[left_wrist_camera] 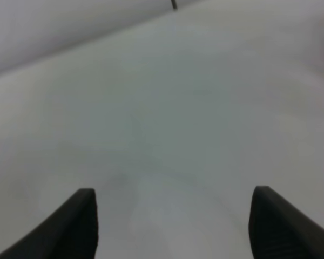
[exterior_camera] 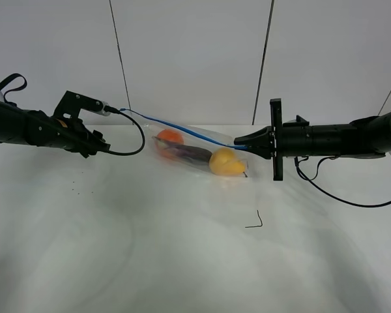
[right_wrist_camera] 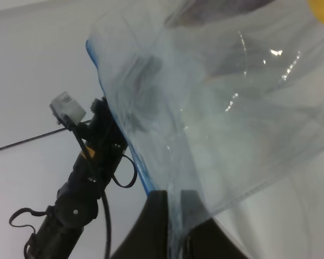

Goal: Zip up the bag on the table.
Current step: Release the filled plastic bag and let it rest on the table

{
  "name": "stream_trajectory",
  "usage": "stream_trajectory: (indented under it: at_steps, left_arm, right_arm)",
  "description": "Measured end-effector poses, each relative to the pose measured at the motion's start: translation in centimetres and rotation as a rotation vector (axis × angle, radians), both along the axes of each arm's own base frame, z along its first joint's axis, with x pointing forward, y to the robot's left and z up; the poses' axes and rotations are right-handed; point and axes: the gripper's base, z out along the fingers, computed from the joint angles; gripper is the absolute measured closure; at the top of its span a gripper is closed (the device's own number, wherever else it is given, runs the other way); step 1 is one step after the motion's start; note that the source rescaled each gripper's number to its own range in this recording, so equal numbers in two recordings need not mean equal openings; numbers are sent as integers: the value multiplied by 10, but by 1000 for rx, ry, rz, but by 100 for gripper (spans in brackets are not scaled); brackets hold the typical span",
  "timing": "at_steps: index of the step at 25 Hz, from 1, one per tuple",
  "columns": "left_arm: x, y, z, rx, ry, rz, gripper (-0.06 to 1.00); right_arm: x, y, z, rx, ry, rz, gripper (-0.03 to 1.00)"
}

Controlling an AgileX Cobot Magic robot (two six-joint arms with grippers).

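Note:
The clear bag (exterior_camera: pixel 195 153) lies at the back middle of the white table (exterior_camera: pixel 182 254), holding orange, purple and yellow produce. Its blue zip strip (exterior_camera: pixel 182 130) is lifted and runs taut from its right end up toward the left arm. My right gripper (exterior_camera: pixel 242 141) is shut on the strip's right end; the right wrist view shows the bag (right_wrist_camera: pixel 232 108) pinched in that gripper (right_wrist_camera: pixel 175 232). My left gripper (exterior_camera: pixel 99 145) hovers left of the bag, apart from it. In its own view the left gripper (left_wrist_camera: pixel 173 226) is open over bare table, with nothing between the fingers (left_wrist_camera: pixel 70 226).
A black cable (exterior_camera: pixel 135 140) loops from the left arm beside the bag's left end. A thin black corner mark (exterior_camera: pixel 255 222) lies on the table in front of the bag. A white panelled wall (exterior_camera: pixel 195 59) closes off the far side.

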Motion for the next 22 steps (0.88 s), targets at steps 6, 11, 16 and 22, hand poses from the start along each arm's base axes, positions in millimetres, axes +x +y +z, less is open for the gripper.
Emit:
stream_trajectory:
  at_steps: [6, 11, 16, 22]
  left_arm:
    - [12, 1, 20, -32, 178, 81, 12]
    - [17, 3, 48, -42, 354, 159, 12]
    - [12, 6, 69, -9, 526, 194, 12]
    - [8, 7, 89, -34, 625, 278, 1]
  right_arm:
    - [0, 0, 0, 0, 0, 0, 97]
    - [0, 0, 0, 0, 1, 0, 97]
    - [0, 0, 0, 0, 1, 0, 97]
    - [0, 0, 0, 0, 0, 0, 97]
